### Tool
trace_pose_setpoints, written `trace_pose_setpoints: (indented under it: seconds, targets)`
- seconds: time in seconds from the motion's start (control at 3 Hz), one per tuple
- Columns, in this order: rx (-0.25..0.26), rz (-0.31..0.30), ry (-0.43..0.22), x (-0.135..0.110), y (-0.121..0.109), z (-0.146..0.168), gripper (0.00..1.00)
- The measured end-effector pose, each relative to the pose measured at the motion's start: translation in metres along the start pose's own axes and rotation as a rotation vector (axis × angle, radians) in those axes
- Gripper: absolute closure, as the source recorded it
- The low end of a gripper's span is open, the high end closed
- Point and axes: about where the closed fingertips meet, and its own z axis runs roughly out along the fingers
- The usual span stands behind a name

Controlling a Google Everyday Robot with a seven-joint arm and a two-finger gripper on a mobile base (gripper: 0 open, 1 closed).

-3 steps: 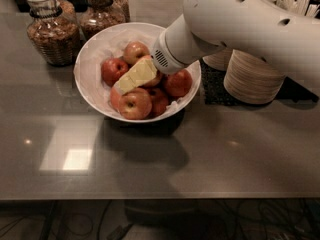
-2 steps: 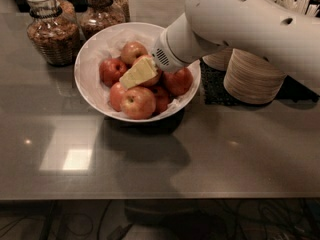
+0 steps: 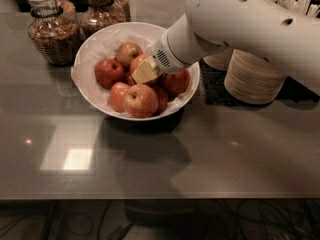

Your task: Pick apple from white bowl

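Note:
The white bowl (image 3: 95,46) stands at the back middle of the grey table and holds several apples. The apple (image 3: 128,53), orange-red with a tan patch at its stem, lies at the back of the pile. My gripper (image 3: 145,73), a yellowish tip at the end of the white arm (image 3: 235,24), reaches in from the right. It sits low among the apples in the middle of the bowl, just right of and in front of the apple, over a half-hidden red apple (image 3: 138,62). A yellowish-red apple (image 3: 141,100) lies at the front.
Two glass jars (image 3: 51,31) (image 3: 102,11) stand behind the bowl on the left. A stack of beige paper bowls (image 3: 252,76) stands on a dark mat to the right, under the arm. The table's front edge (image 3: 160,198) runs across the bottom.
The gripper tip has drawn a little to the right and back, from over the front-left apples toward the middle of the pile. The apples have shifted a little.

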Motion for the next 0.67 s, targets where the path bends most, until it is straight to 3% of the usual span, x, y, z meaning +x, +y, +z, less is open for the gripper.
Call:
trace_pose_setpoints:
  seconds: [0.33,0.67]
  targets:
    - [0.0,0.0,0.0,0.0,0.0,0.0,1.0]
    - [0.0,0.0,0.0,0.0,0.0,0.0,1.0]
